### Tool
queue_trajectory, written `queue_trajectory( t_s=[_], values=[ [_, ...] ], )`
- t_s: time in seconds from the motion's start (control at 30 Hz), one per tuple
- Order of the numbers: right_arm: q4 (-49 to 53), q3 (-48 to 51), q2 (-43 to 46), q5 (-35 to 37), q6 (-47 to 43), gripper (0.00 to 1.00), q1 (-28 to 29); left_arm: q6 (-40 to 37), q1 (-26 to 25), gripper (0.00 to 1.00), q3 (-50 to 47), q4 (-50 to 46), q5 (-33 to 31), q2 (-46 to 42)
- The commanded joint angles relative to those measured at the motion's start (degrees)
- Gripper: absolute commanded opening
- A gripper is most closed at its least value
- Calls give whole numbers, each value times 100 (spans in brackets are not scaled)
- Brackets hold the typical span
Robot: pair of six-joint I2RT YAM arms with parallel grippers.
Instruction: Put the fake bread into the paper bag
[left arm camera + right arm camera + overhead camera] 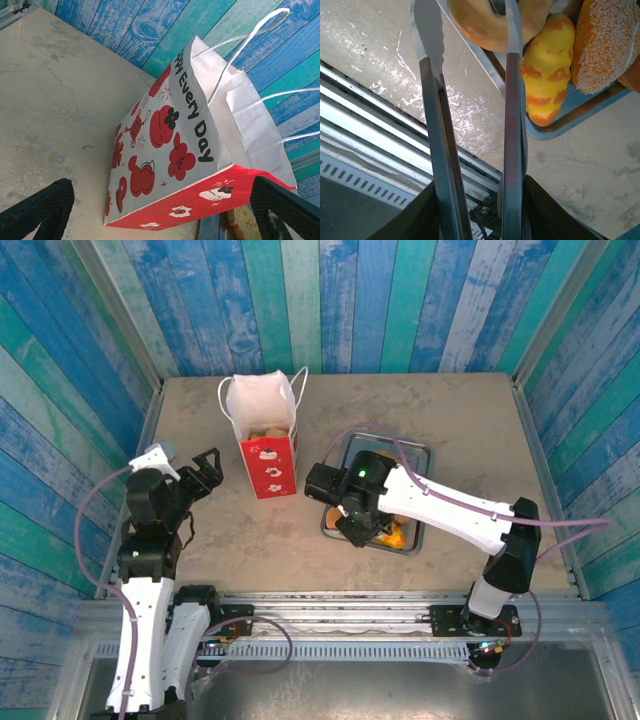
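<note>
The paper bag point(268, 445) stands upright left of centre, white with red fruit prints and red side panels point(210, 197). Golden bread point(268, 430) shows inside its open top. My left gripper point(205, 468) is open just left of the bag, nothing between its fingers point(45, 207). My right gripper point(360, 520) is shut on the handles of metal tongs point(432, 125). The tongs' blades straddle one side of a ring donut point(485, 27) at the tray's edge. Beside the donut lie a yellow twisted roll point(547, 75) and a sugared bun point(605, 45).
The grey metal tray point(425, 455) lies right of the bag, under my right arm, and its rim point(560, 131) is close to the table's near edge. Blue plank walls point(400, 300) enclose the table. A metal rail point(330, 598) runs along the front.
</note>
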State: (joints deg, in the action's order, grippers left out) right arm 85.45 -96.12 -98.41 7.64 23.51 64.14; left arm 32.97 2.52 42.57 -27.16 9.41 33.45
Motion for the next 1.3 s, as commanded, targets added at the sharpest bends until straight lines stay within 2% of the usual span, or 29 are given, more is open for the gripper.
queue_trajectory(
  t_s=[0.0, 0.77, 0.9, 1.07, 1.27],
  values=[
    [281, -201, -172, 127, -118, 40, 60, -107, 18, 95, -56, -17, -67, -23],
    [497, -522, -855, 393, -408, 39, 94, -160, 15, 94, -43, 18, -128, 47],
    [550, -588, -846, 467, -443, 35, 92, -214, 20, 94, 2, -6, -176, 90],
    [600, -697, -747, 599, -507, 25, 94, -213, 20, 94, 133, -33, -177, 135],
    [363, -557, -291, 477, -531, 22, 67, -184, 20, 94, 286, -69, -116, 179]
  ],
)
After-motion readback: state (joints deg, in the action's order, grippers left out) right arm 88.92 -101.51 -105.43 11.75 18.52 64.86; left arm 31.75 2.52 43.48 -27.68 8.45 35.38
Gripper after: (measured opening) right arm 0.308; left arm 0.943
